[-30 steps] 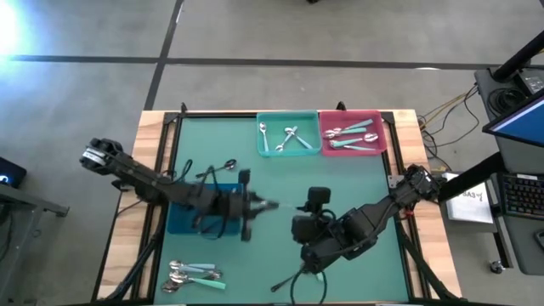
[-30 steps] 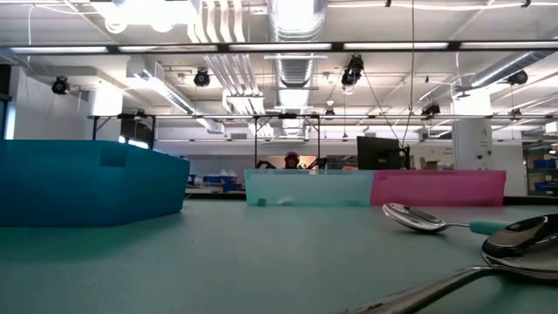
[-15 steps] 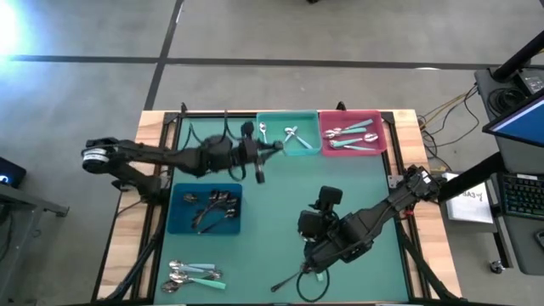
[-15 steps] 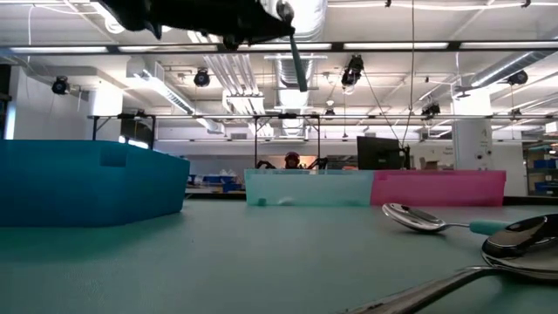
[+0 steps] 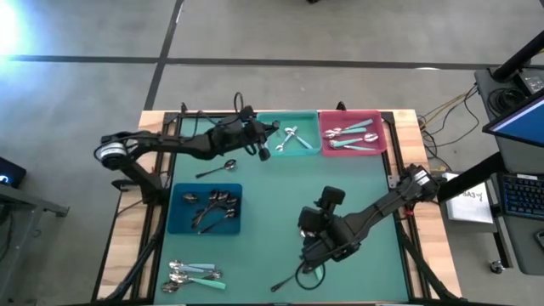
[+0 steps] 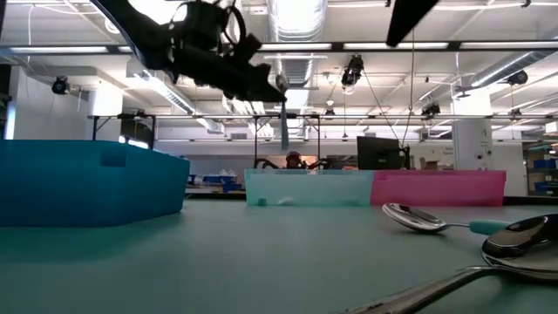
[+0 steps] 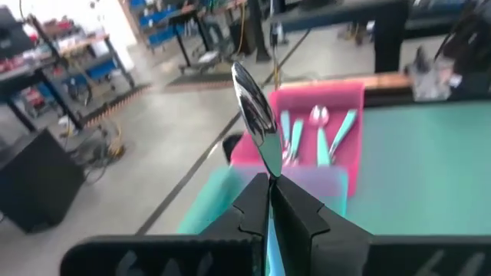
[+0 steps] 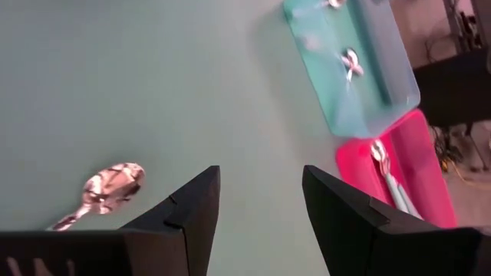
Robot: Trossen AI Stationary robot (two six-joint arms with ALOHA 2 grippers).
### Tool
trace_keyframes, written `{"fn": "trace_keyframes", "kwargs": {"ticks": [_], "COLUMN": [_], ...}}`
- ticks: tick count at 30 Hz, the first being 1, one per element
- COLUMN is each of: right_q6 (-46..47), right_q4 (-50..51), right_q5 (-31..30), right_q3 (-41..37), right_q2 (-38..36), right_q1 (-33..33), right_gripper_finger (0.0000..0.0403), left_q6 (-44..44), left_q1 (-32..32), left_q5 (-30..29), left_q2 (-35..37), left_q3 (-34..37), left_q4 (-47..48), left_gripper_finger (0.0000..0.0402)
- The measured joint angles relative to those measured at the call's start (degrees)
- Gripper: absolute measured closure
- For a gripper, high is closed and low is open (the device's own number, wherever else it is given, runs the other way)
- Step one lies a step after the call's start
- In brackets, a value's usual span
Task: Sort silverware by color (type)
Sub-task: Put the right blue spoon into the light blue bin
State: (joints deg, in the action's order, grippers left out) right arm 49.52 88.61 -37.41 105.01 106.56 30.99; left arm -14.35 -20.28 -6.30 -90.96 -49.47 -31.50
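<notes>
I hold a shiny silver spoon (image 7: 257,126) in my left gripper (image 7: 268,201); the fingers are pressed together on its handle, so the bowl stands up beyond the fingertips. I think I hold it this way so it can fall cleanly when I release it. Just under and ahead of this gripper is the teal bin (image 5: 289,136), where other silver spoons (image 5: 291,136) already lie, so I judge this is the right place for it. Beside that bin, further from my gripper, the pink bin (image 5: 351,132) keeps the spoons with mint-teal handles (image 5: 357,140). Behind my left gripper, one dark spoon (image 5: 217,168) lies loose on the mat, and the blue bin (image 5: 204,209) holds more dark ones.

My left arm reaches far across the table, almost flat, with the wrist at the bin's near corner.

My right gripper (image 8: 253,203) hovers over the mat with its fingers apart and nothing between them. Two spoons lie near it. A small unsorted pile (image 5: 191,274) waits at the table's corner.
</notes>
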Motion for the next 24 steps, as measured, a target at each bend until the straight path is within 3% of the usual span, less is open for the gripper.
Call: {"fn": "trace_keyframes", "kwargs": {"ticks": [5,11,24], "right_q6": [3.4,7.2,10.1], "right_q4": [-0.8,-1.2,-4.2], "right_q5": [2.3,4.9,6.6], "right_q3": [-4.3,-7.7,-10.5], "right_q2": [0.0,0.0,0.0], "right_q1": [-0.7,-0.9,-0.9], "right_gripper_finger": [0.0226,0.0232,0.0237], "left_q6": [0.2,1.8,3.4], "left_q1": [-1.3,-1.4,-1.5], "left_q5": [-1.6,-13.7,-14.1], "left_q2": [-3.6,-4.7,-6.0], "left_q3": [0.0,0.0,0.0], "left_q4": [-0.6,-1.4,4.4], "left_gripper_finger": [0.0401,0.0402,0.0401]}}
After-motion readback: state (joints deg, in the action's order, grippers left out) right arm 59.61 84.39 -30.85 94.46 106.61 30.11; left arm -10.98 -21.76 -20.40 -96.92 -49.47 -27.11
